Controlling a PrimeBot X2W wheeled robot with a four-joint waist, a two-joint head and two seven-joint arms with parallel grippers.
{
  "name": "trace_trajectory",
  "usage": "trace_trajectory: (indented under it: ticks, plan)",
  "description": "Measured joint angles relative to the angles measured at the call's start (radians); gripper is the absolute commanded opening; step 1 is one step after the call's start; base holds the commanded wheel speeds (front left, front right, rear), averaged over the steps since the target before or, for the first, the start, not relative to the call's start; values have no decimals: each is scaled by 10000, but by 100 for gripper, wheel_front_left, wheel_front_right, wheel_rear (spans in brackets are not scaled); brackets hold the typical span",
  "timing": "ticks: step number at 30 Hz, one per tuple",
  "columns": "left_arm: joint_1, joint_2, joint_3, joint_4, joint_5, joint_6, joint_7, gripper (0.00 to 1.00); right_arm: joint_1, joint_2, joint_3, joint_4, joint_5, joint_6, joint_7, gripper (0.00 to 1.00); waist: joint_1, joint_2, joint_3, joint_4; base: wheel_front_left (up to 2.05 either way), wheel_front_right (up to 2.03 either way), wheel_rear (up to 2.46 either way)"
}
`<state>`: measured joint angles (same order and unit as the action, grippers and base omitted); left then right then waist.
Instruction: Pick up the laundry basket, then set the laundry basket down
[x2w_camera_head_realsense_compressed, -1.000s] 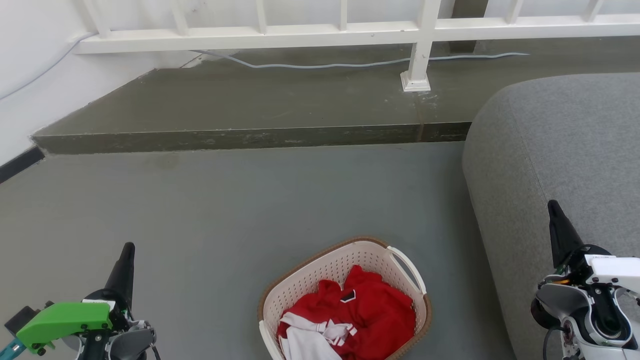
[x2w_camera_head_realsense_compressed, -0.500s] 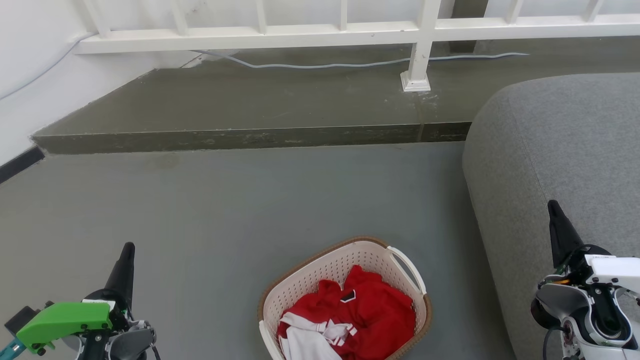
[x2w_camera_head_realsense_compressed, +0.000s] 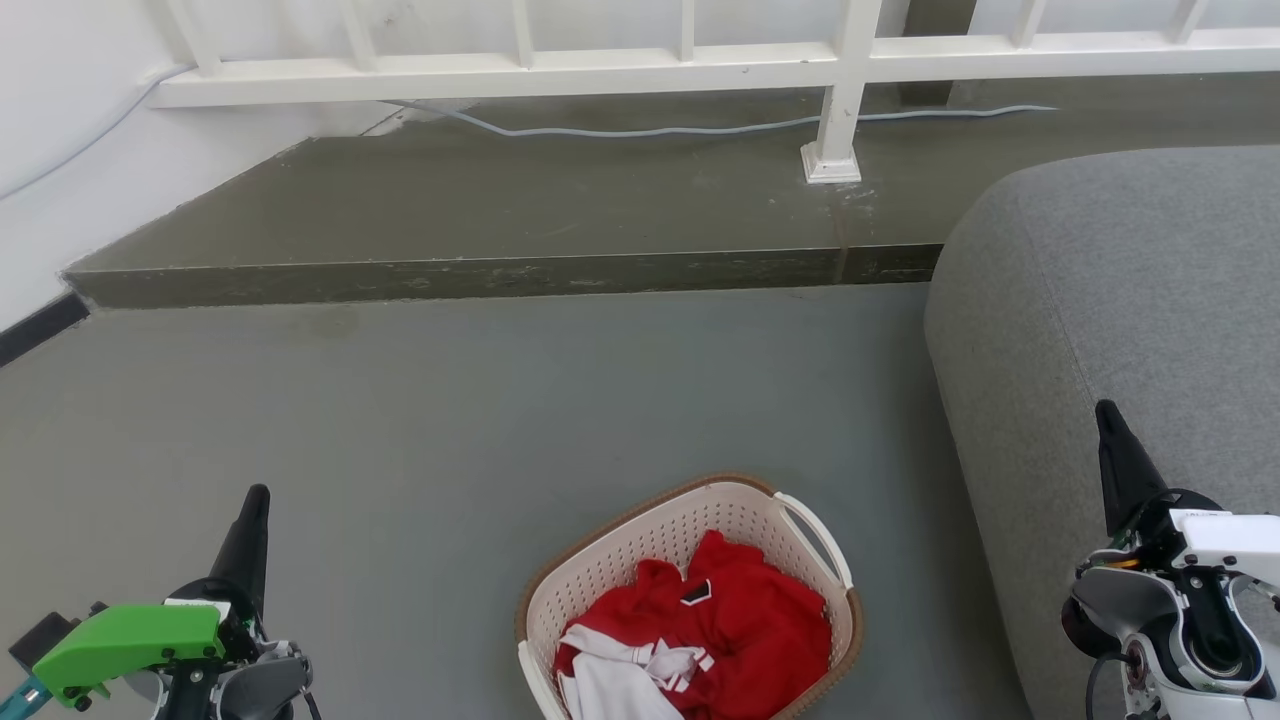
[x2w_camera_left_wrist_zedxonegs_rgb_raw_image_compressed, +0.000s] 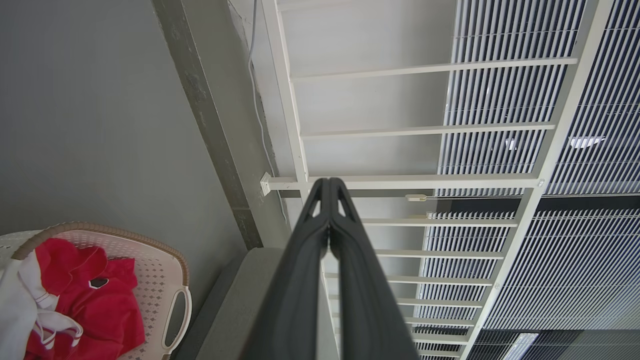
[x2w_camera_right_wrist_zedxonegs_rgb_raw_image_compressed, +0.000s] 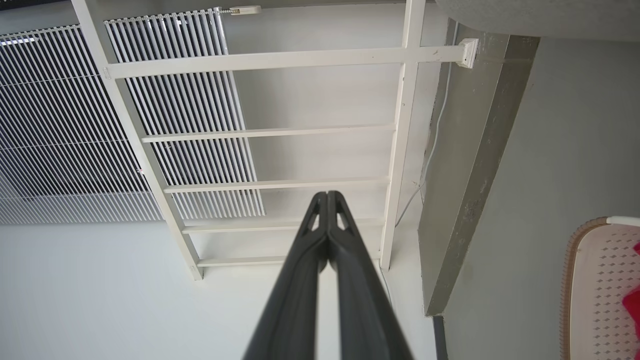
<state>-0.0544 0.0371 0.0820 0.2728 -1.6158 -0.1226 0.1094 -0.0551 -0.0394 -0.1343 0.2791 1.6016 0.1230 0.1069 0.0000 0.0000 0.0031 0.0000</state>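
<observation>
1. Left pincer (x2w_camera_head_realsense_compressed: 257, 498): down in the lower left of the head view, pointing up and leaning a touch to the right, nothing in its grip.
2. Along its own wrist view, left fingers (x2w_camera_left_wrist_zedxonegs_rgb_raw_image_compressed: 307, 260) pressed together at the front, a gap toward the base, and small cutout windows near the tips.
3. Green wrist cover (x2w_camera_head_realsense_compressed: 125, 638) right behind that pincer, grey joint housing (x2w_camera_head_realsense_compressed: 255, 685) next to it.
4. Right pincer (x2w_camera_head_realsense_compressed: 1105, 412): lower right of the head view, pointing up and leaning slightly left, also gripping nothing.
5. Same deal in the right wrist view: right fingers (x2w_camera_right_wrist_zedxonegs_rgb_raw_image_compressed: 305, 285) pushed together, tips touching.
6. White and grey wrist housing (x2w_camera_head_realsense_compressed: 1200, 590) just below it.
</observation>
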Motion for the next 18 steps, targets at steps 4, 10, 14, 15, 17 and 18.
trace_trajectory:
  ticks: [4, 10, 14, 15, 17, 18]
  plan:
    - [0, 0, 0, 0, 0, 0, 0, 0, 0, 0, 0, 0, 0, 0, 0, 0, 0, 0, 0, 0, 0, 0, 0]
    - [-1, 0, 0, 0, 0, 0, 0, 0, 0, 0, 0, 0, 0, 0, 0, 0, 0, 0, 0, 0, 0, 0, 0]
    - [-1, 0, 0, 0, 0, 0, 0, 0, 0, 0, 0, 0, 0, 0, 0, 0, 0, 0, 0, 0, 0, 0, 0]
    - [-1, 0, 0, 0, 0, 0, 0, 0, 0, 0, 0, 0, 0, 0, 0, 0, 0, 0, 0, 0, 0, 0, 0]
    - [21, -8, -10, 56, -2, 2, 0, 100, 23, 12, 4, 50, -2, -2, -4, 100, 0, 0, 0, 0, 0, 0, 0]
    - [81, -31, -17, 163, -2, 10, 0, 0, 83, 50, 8, 151, -2, -8, -4, 0, 0, 0, 0, 0, 0, 0, 0]
